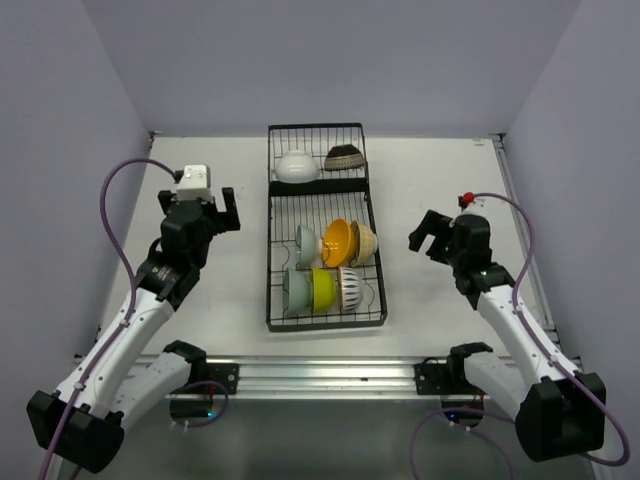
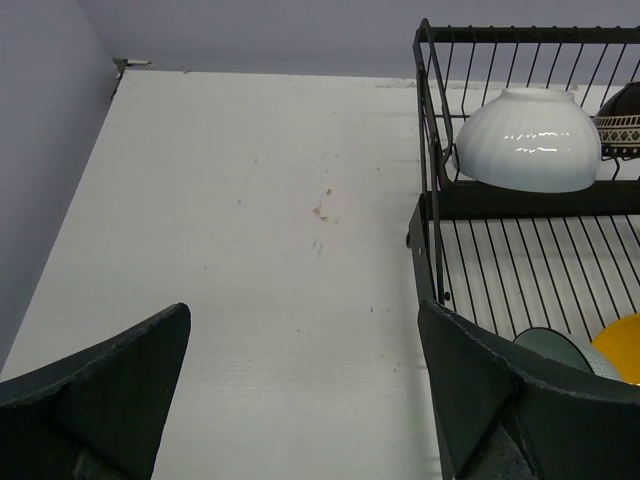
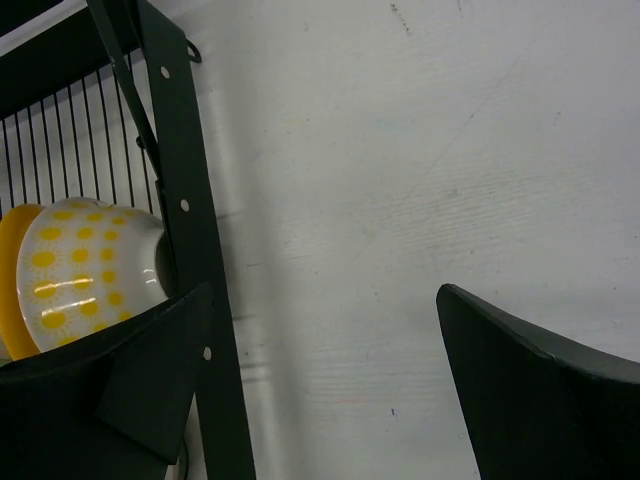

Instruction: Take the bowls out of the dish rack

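White table (image 1: 420,190), bowls (image 1: 338,240) inside dish rack (image 1: 325,323) walls

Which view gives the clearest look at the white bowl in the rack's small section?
The left wrist view: the white bowl fills much of the upper right, its ribbed side plain, inside the dish rack. The top external view shows it small, beside the dark patterned bowl. The right wrist view does not show it.
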You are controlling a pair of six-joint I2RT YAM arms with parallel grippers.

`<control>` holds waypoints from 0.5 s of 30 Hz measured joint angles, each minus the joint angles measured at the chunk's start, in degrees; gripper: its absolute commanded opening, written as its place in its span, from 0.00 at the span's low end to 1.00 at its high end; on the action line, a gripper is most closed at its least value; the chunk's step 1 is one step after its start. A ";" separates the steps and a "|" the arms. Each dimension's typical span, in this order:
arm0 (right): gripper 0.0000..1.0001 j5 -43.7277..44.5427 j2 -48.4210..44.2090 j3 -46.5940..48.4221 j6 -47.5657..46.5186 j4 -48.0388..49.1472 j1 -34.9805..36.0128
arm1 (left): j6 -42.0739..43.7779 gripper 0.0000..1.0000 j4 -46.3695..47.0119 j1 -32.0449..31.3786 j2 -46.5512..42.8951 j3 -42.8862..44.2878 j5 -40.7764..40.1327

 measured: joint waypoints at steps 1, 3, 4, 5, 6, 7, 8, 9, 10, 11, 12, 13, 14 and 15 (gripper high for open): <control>0.99 0.00 -0.44 -0.15 0.00 0.00 0.00 | 0.00 1.00 0.02 0.00 0.02 0.00 0.11; 0.99 0.00 -1.36 -0.57 0.00 0.17 0.00 | 0.00 1.00 0.00 0.00 0.07 0.00 0.22; 0.99 0.00 -1.73 -0.79 -0.04 0.22 0.00 | 0.00 1.00 0.02 0.00 0.07 0.00 0.28; 0.99 0.00 -1.99 -1.01 -0.07 0.28 0.00 | 0.00 1.00 0.02 0.00 0.07 0.00 0.33; 0.99 0.00 -2.05 -1.03 -0.09 0.26 0.00 | 0.00 1.00 0.02 0.00 0.07 0.00 0.39; 0.98 -0.04 -2.10 -1.09 -0.26 0.35 0.00 | 0.00 1.00 0.02 0.00 0.07 0.00 0.57; 0.99 -0.09 -2.10 -1.18 -0.46 0.44 0.00 | -0.02 1.00 0.04 0.00 0.09 0.00 0.83; 0.99 -0.24 -2.12 -1.38 -0.68 0.68 0.00 | -0.02 1.00 0.04 0.00 0.09 0.00 1.20; 0.99 -0.33 -2.21 -1.70 -0.92 1.03 0.00 | -0.02 1.00 0.07 0.00 0.09 0.00 1.66; 0.99 -0.55 -2.29 -2.05 -1.14 1.31 0.00 | -0.02 1.00 0.11 0.00 0.09 0.00 2.08; 0.99 -0.72 -2.38 -2.32 -1.31 1.46 0.00 | -0.02 1.00 0.15 0.00 0.09 -0.02 2.45; 0.99 -1.03 -2.40 -2.49 -1.49 1.60 0.00 | -0.04 1.00 0.22 0.00 0.09 -0.04 2.82; 0.99 -1.55 -2.40 -2.58 -1.64 1.66 0.00 | -0.04 1.00 0.35 0.00 0.09 -0.07 3.21; 0.99 -1.68 -2.40 -2.62 -1.84 1.70 0.00 | -0.07 1.00 0.57 0.00 0.15 -0.11 3.56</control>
